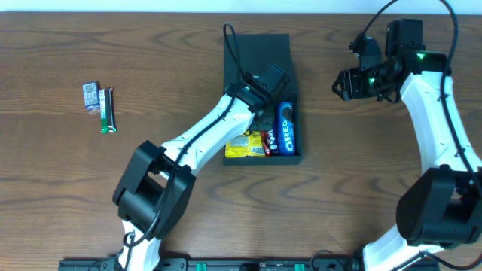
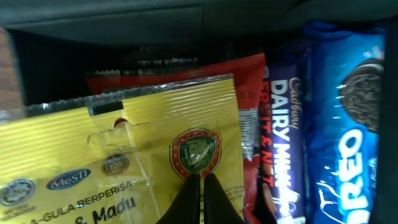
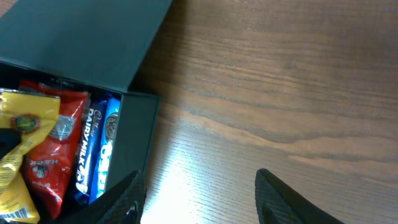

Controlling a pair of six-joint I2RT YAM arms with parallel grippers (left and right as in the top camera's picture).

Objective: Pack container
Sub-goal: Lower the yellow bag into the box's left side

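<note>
Brown wood-grain table fills the overhead view, and we find the container standing a little right of centre, toward the far edge, with its dark flap lid laid open on the far side. Its open tray holds four items side by side: a yellow packet on the left, a red packet next to it, a Dairy Milk bar, and a blue Oreo pack against the right wall. We note the left arm reaching diagonally across the table, with the left gripper down inside the tray. Its two fingers are pressed together with no gap between them, directly over the emblem of the yellow packet. We cannot tell whether the tips touch the film. The right gripper hangs over bare wood just right of the container. Its fingers stand moderately apart with nothing between them, and it is clear of the container wall. Well apart on the left side of the table we record two loose items lying close together: a small pale packet and a narrow green packet.
</note>
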